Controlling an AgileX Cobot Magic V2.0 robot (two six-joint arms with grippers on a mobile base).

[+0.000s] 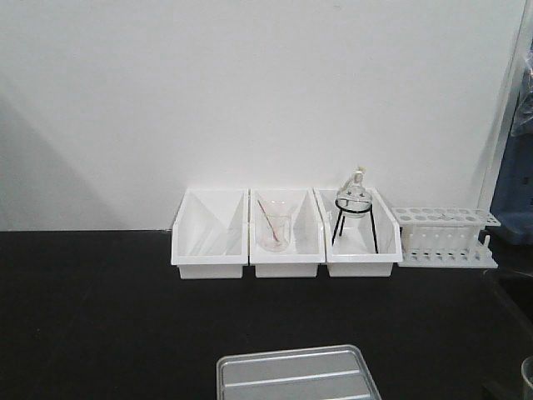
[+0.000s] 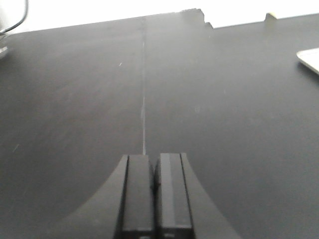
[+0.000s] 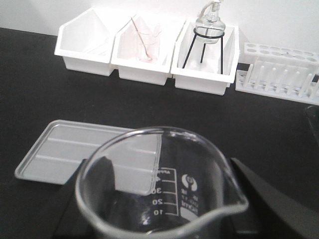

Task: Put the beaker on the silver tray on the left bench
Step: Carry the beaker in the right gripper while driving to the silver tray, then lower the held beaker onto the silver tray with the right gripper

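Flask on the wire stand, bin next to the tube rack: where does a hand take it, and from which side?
Probably the neck, from above. The flask stands upright, its round bulb seated in the black wire stand, and the walls of the white bin flank it, blocking a sideways reach. The narrow neck stands clear above the bin rim.

Black, white, grey and one red streak
Clear beaker (image 3: 164, 189) bears white printed graduations; silver tray (image 3: 60, 159) shiny grey; left bench (image 1: 83, 333) matt black; bins (image 1: 210, 250) and tube rack (image 1: 445, 242) white; rod (image 1: 268, 222) red; flask stand (image 3: 190, 50) black
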